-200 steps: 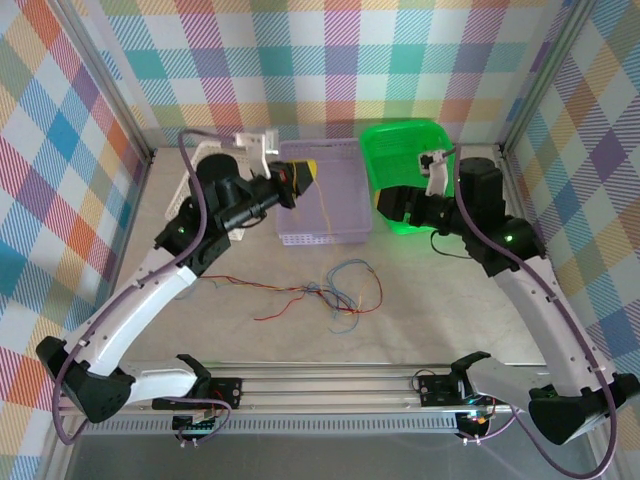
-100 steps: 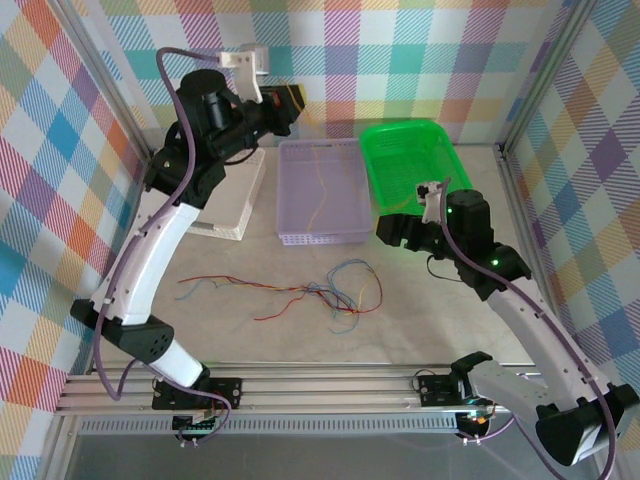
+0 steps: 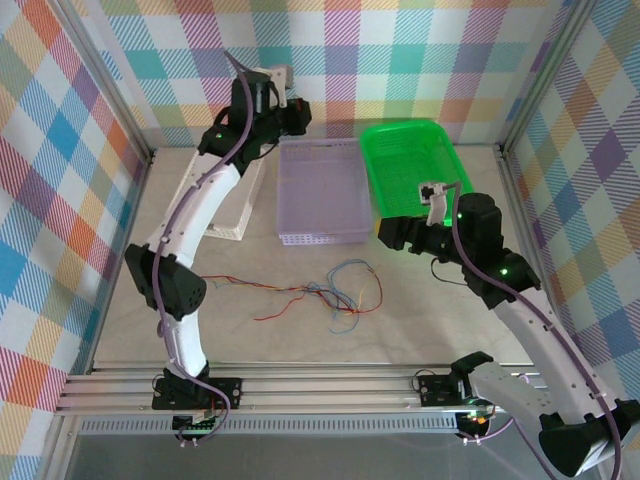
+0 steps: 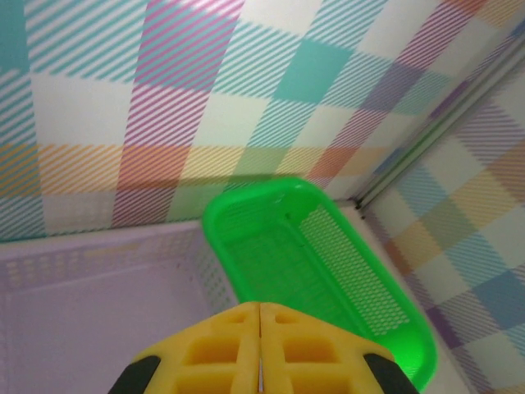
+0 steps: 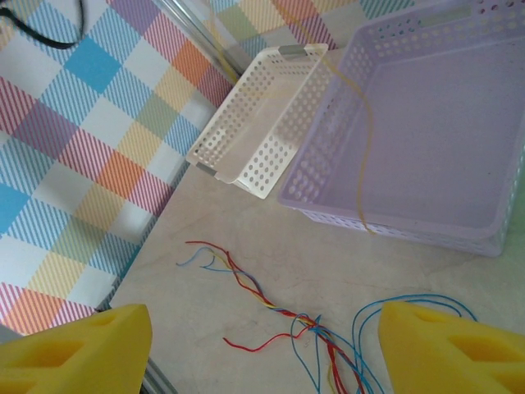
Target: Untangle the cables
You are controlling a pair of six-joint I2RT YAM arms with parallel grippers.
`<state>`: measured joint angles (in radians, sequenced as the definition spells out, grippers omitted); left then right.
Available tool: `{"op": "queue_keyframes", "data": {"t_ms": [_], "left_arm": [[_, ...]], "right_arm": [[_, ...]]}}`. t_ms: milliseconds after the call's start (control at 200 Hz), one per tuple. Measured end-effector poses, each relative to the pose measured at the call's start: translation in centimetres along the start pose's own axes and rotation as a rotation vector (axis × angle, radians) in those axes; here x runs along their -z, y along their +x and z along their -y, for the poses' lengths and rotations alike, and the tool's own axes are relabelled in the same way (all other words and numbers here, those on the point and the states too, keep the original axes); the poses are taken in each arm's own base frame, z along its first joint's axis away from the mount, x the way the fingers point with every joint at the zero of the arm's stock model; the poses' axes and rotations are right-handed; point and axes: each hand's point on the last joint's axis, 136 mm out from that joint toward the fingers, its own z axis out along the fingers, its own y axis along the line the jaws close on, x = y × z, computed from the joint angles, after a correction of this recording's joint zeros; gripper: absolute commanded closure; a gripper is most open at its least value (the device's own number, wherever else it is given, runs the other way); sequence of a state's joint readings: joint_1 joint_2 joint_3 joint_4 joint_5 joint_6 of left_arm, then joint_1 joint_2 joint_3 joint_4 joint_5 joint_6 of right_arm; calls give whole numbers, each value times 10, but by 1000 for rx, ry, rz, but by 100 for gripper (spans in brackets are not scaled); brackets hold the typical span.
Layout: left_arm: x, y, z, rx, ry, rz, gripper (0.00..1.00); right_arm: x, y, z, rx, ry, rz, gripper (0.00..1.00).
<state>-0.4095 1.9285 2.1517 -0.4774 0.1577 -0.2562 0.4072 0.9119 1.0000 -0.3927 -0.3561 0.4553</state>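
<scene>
1. The table point(image 3: 450, 320) is flat and pale, with a faint marbled pattern.
2. The purple basket point(image 3: 322, 239) is a rectangle of perforated plastic at 12 o'clock on the table.
3. The green basket point(image 3: 405, 126) is glossy, translucent mesh with rounded corners. It sits just beside the purple one at its 3 o'clock, and my right arm hides its near corner.
4. The white basket point(image 3: 228, 222) is punched with round holes. It lies at the purple one's 9 o'clock, partly under my left arm.
5. The cables point(image 3: 320, 292) are thin, limp threads of red, blue and yellow, knotted together at 6 o'clock from the purple basket.
6. My right hand point(image 3: 390, 233) is released and empty, its yellow foam pads point(image 5: 443, 349) spread wide above the cables.
7. My left hand point(image 3: 297, 115) is clenched, with its yellow pads point(image 4: 221, 353) pressed flat together.
8. A yellow strand point(image 5: 367, 148) drapes over the purple basket's front wall. Its upper end is cut off, so I cannot tell whether my left hand pinches it.
</scene>
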Motion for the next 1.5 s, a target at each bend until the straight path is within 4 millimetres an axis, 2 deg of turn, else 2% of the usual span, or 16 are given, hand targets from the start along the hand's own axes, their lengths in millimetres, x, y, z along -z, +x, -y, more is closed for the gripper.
{"op": "queue_keyframes", "data": {"t_ms": [260,430,715,795,910,1105,1150,1335,1385,1410,1500], "left_arm": [[-36,34,-26,-12,-66,-81,100],[-57,61,-43,-3,-97,-132,100],[-113,148,-94,12,-209,-299,100],[-124,171,-107,10,-239,-351,100],[-136,194,-117,2,-265,-403,100],[-149,209,-117,-43,-286,-456,67],[-149,211,-115,-66,-288,-469,60],[-143,223,-112,-92,-295,-522,24],[-141,224,-111,-100,-294,-531,20],[-141,225,-111,-94,-296,-532,14],[-135,222,-110,-87,-306,-536,9]], "right_arm": [[8,2,-15,21,-48,4,27],[5,12,-14,18,-57,-19,28],[-5,39,-8,6,-61,-89,28],[-7,47,-9,6,-66,-109,28],[-11,58,-10,10,-75,-136,28],[-17,73,-8,16,-59,-169,27],[-19,75,-6,16,-50,-175,27],[-24,85,7,9,7,-194,26],[-24,88,11,5,25,-201,27],[-24,89,13,4,31,-204,26],[-25,95,19,-3,58,-219,27]]}}
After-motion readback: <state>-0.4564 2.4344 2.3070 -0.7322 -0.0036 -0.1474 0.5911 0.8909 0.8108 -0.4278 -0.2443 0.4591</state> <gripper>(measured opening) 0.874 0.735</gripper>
